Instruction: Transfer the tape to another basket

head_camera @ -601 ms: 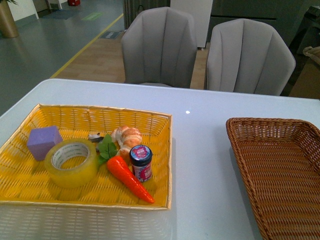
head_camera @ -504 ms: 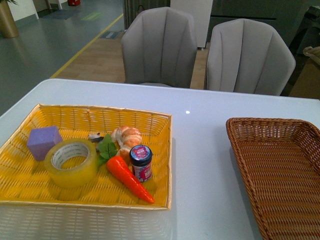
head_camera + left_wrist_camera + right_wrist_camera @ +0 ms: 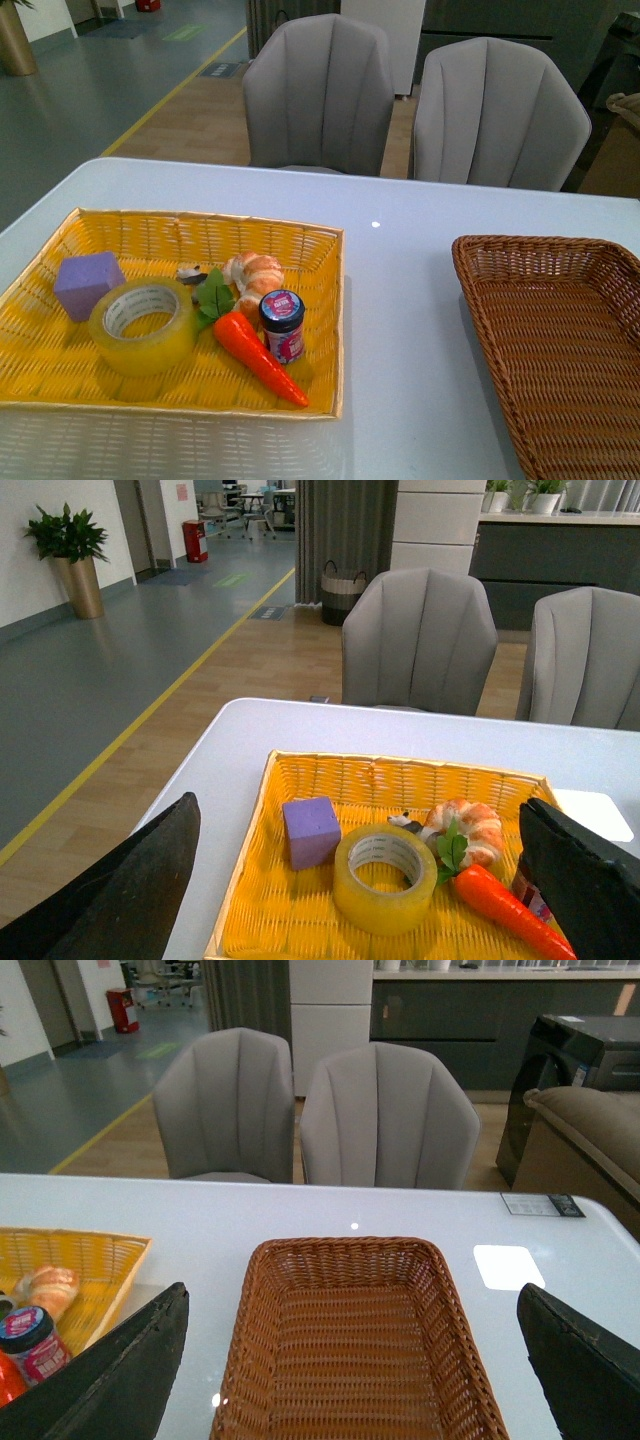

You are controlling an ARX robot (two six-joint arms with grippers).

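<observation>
Yellowish translucent tape roll [image 3: 150,352] lies flat in the bright yellow woven basket [image 3: 255,238], ahead between the wide-spread left jaws, untouched; right jaws, also spread, frame the brown wicker basket [image 3: 350,1360].

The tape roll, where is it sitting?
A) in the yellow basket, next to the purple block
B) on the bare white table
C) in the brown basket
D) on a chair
A: the tape lies flat in the yellow basket, beside the purple block, well apart from the brown basket.
</observation>
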